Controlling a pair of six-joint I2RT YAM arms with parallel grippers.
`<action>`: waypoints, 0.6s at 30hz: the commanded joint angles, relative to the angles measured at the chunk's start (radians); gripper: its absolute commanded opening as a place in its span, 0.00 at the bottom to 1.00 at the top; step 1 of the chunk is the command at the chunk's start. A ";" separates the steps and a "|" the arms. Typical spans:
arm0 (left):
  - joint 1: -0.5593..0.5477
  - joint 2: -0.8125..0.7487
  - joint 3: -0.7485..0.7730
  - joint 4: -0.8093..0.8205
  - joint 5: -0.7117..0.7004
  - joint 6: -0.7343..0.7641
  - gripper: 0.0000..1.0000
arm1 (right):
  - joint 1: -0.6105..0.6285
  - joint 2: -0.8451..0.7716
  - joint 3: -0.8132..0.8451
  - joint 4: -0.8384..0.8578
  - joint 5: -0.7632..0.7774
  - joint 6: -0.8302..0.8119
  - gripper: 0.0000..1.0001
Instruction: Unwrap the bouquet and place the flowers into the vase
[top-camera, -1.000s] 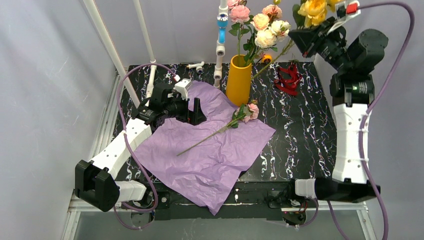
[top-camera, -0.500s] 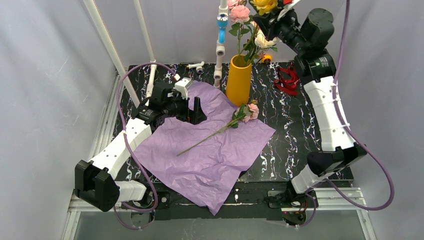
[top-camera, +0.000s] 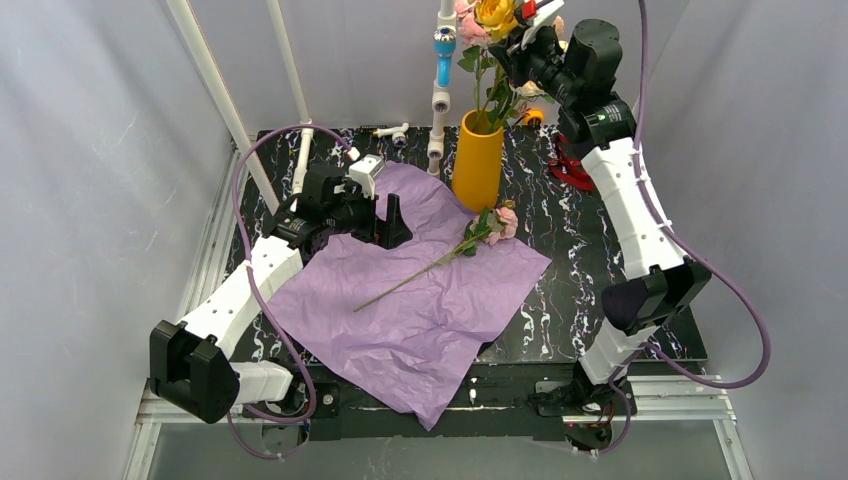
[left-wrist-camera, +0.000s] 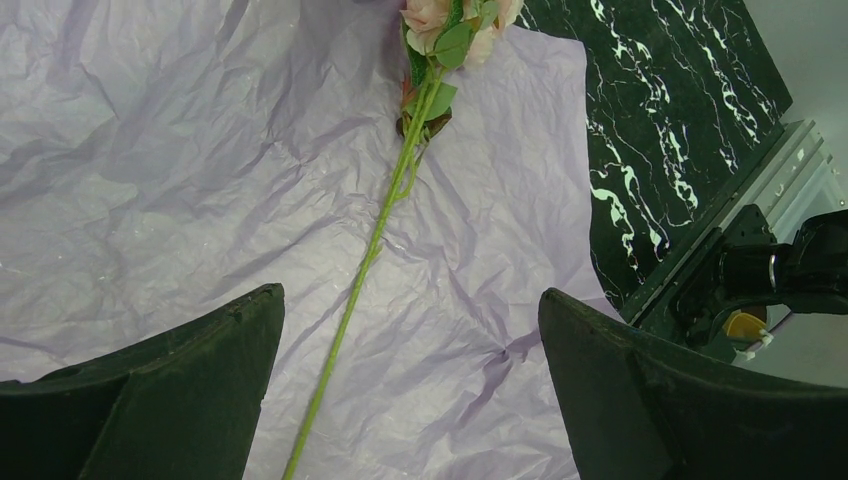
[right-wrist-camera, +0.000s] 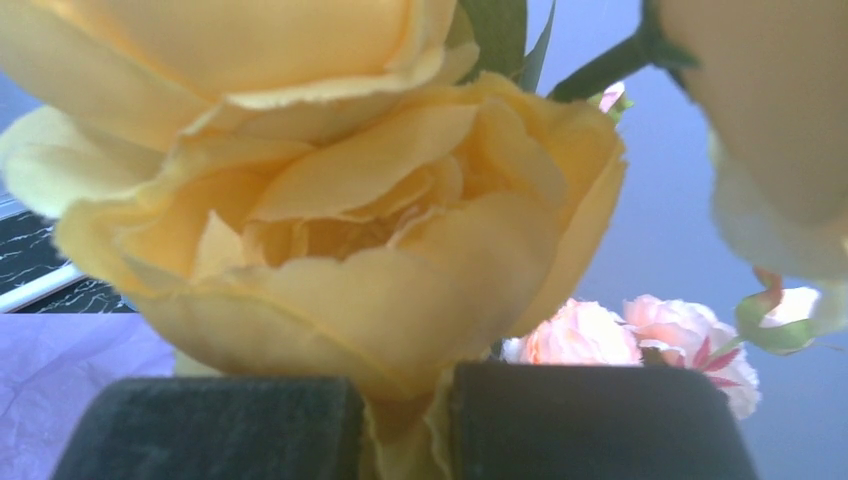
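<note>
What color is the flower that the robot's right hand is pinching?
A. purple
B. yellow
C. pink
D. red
B: in the right wrist view, the right gripper is shut just below the bloom of a yellow rose, whose petals fill most of that picture.
</note>
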 joint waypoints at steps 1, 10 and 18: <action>0.005 -0.018 0.041 0.003 0.020 0.032 0.98 | 0.011 0.036 0.003 0.013 0.075 0.102 0.01; 0.004 -0.002 0.050 -0.029 0.083 0.103 0.98 | 0.022 0.072 -0.065 -0.078 0.102 0.233 0.45; 0.004 0.025 0.033 -0.054 0.204 0.311 0.98 | 0.022 0.020 -0.093 -0.097 0.128 0.272 0.89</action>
